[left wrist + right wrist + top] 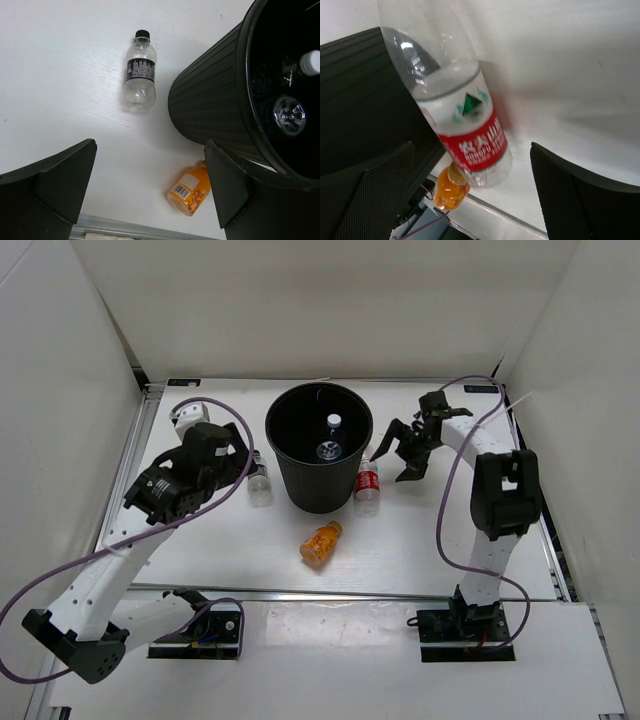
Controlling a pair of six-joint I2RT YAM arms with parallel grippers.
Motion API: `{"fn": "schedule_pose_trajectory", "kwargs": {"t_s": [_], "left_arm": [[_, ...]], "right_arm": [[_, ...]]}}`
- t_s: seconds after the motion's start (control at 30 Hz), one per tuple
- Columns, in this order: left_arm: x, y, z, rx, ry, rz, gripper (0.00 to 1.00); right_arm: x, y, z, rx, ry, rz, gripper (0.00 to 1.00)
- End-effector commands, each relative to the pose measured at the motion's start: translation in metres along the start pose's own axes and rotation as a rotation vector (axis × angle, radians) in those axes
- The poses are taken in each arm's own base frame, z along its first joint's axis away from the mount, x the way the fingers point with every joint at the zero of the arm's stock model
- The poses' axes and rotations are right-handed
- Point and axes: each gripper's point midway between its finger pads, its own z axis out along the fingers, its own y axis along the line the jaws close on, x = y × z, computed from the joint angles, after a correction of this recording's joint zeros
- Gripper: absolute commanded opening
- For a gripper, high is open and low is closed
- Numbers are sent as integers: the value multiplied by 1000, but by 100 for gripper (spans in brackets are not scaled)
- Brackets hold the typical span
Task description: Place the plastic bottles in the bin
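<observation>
The black bin point(318, 478) stands mid-table with two clear bottles point(329, 437) inside; they also show in the left wrist view point(290, 114). A black-capped clear bottle point(259, 484) lies left of the bin. A red-labelled bottle point(367, 483) lies against its right side. An orange bottle point(321, 543) lies in front. My left gripper point(238, 455) is open and empty above the table, with the black-capped bottle point(140, 75) and orange bottle point(192, 188) below it. My right gripper point(398, 458) is open, just right of the red-labelled bottle point(465, 125), apart from it.
White walls close in the table on the left, back and right. A metal rail point(330, 592) runs along the table's near edge. The bin's ribbed wall point(360, 90) stands close to my right gripper's left finger. Purple cables loop from both arms.
</observation>
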Motion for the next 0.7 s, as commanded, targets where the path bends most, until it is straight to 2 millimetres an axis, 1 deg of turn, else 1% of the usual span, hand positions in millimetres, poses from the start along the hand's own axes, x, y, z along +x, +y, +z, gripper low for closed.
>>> {"fn": "schedule_pose_trajectory", "kwargs": {"t_s": [0.0, 0.03, 0.07, 0.1, 0.13, 0.17, 0.2, 0.3, 0.37, 0.43, 0.47, 0.5, 0.53, 0.57, 0.63, 0.67], "left_arm": [[-2, 4, -11, 2, -1, -26, 100], [-2, 4, -11, -6, 8, -20, 100], [3, 9, -9, -41, 31, 1, 100], [-1, 7, -11, -42, 32, 2, 100], [0, 8, -10, -49, 40, 8, 100], [2, 10, -8, -67, 45, 17, 100], [-1, 9, -10, -61, 39, 22, 100], [-1, 9, -10, -61, 40, 31, 100], [-1, 10, -10, -61, 40, 40, 100], [4, 15, -6, -82, 47, 52, 100], [4, 15, -6, -82, 47, 52, 100], [4, 20, -5, -97, 40, 47, 100], [6, 21, -4, -102, 45, 52, 100], [3, 20, -3, -102, 31, 46, 100], [5, 20, -1, -103, 32, 47, 100], [6, 21, 2, -117, 33, 53, 100]], "right_arm": [[-10, 31, 5, -86, -1, -88, 100], [-7, 33, 15, -79, 20, -94, 100], [-9, 40, 16, -88, 15, -118, 100], [-9, 41, 19, -75, 20, -121, 100], [-8, 40, 29, -61, 31, -124, 100], [-9, 38, 32, -54, 41, -118, 100], [-10, 38, 34, -52, 44, -116, 100], [-8, 26, 51, -26, 78, -84, 100], [-4, 17, 56, 9, 105, -50, 100], [-3, 15, 59, 15, 112, -36, 100], [1, 9, 64, 27, 128, -26, 99], [5, 2, 66, 48, 138, -16, 97], [6, 1, 65, 54, 144, -12, 94], [10, -6, 69, 77, 159, 1, 87], [13, -10, 71, 86, 174, -4, 78], [15, -15, 72, 102, 175, 0, 69]]}}
